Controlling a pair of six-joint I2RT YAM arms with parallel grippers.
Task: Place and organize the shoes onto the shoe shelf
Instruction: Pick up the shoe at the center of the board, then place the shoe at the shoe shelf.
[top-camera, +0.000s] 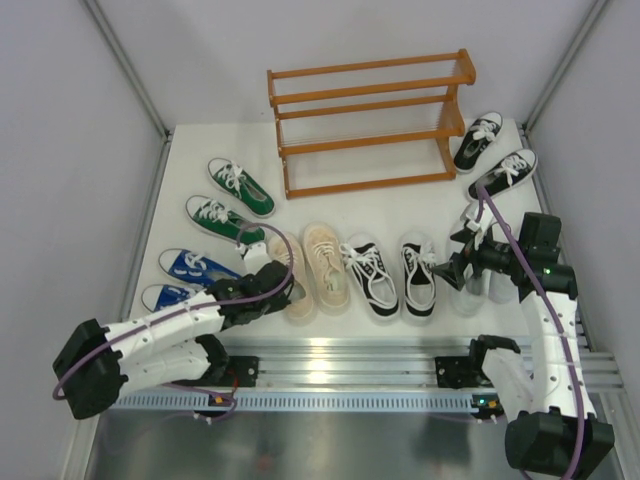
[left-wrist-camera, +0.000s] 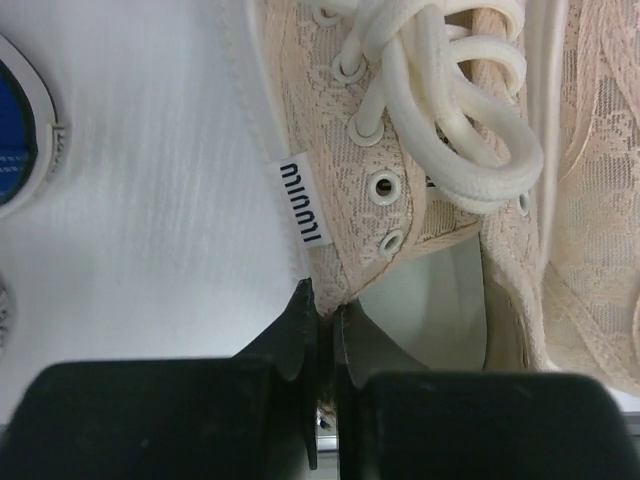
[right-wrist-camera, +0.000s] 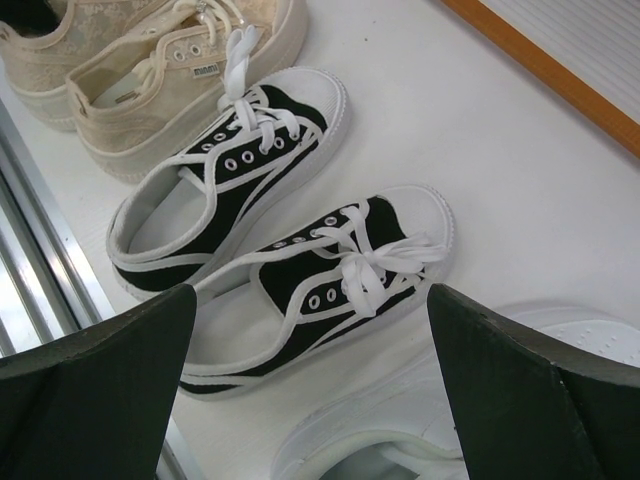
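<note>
**Left gripper clamps the collar of a beige sneaker near the table's near edge.**
One finger sits outside the lace wall and one inside the opening, closed tight on the fabric. The wrist view cuts off the toe, and from above the arm hides part of the shoe's left side. The right gripper hangs spread wide, holding nothing, over the white sneakers toward the right edge, covering most of them. The left arm overlaps the blue sneakers. The shoe shelf stands at the far edge.
</note>
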